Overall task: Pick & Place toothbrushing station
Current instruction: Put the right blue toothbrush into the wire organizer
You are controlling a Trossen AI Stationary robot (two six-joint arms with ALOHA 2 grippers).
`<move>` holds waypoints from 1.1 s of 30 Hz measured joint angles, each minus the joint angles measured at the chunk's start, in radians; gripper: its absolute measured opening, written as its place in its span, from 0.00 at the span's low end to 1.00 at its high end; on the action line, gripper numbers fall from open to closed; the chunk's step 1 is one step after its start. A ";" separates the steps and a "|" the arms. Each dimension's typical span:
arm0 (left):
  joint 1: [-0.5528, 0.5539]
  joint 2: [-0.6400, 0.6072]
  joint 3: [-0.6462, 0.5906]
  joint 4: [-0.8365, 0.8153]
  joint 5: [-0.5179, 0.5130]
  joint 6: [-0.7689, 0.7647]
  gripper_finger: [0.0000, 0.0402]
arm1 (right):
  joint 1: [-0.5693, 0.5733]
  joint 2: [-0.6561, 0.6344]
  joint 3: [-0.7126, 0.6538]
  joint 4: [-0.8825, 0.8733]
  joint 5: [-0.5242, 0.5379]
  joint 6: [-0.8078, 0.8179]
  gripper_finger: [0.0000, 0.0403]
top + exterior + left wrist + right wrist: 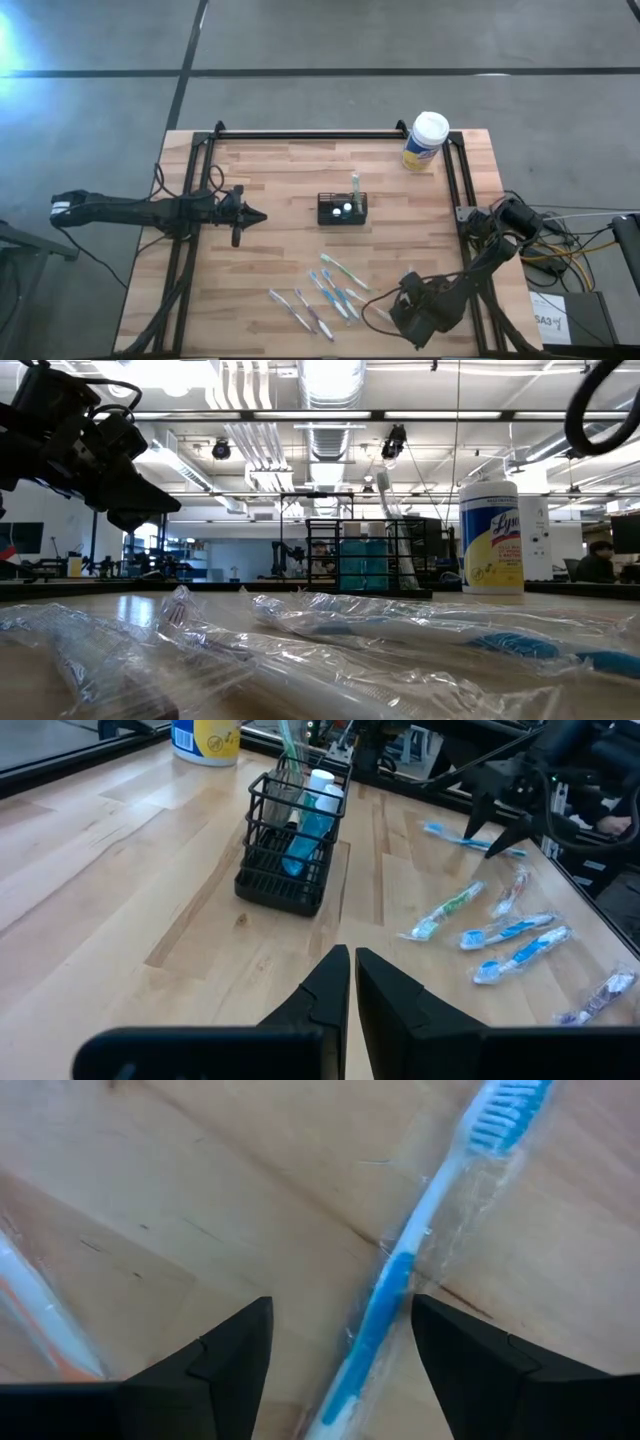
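Observation:
The toothbrushing station (341,209), a small black wire caddy (290,845), stands on its base at the table's middle with a few items upright in it. Several wrapped toothbrushes (335,290) lie flat on the near part of the table. My right gripper (340,1342) points down at the near right, open. Its fingers stand on either side of a blue wrapped toothbrush (400,1275) lying on the wood, without touching it. My left gripper (351,982) hovers shut to the left of the caddy, pointing at it, with nothing between its fingers.
A yellow canister with a white lid (426,143) stands at the far right corner. A black frame rail (310,134) runs along the far edge and down both sides. Bare wood lies between the caddy and the toothbrushes. An orange wrapped brush (40,1320) lies beside my right gripper.

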 joint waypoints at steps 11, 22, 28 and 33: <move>0.000 0.000 0.000 0.000 0.000 0.013 0.06 | -0.003 -0.006 -0.056 0.059 0.006 -0.034 0.38; 0.000 0.000 0.000 0.000 -0.001 0.013 0.06 | -0.002 -0.012 -0.024 0.001 0.202 -0.204 0.04; 0.001 0.000 0.000 0.000 -0.001 0.013 0.06 | -0.003 -0.108 0.048 -0.058 0.454 -0.326 0.04; 0.000 0.000 0.000 0.000 -0.002 0.013 0.06 | -0.008 -0.220 0.099 -0.004 0.760 -0.590 0.04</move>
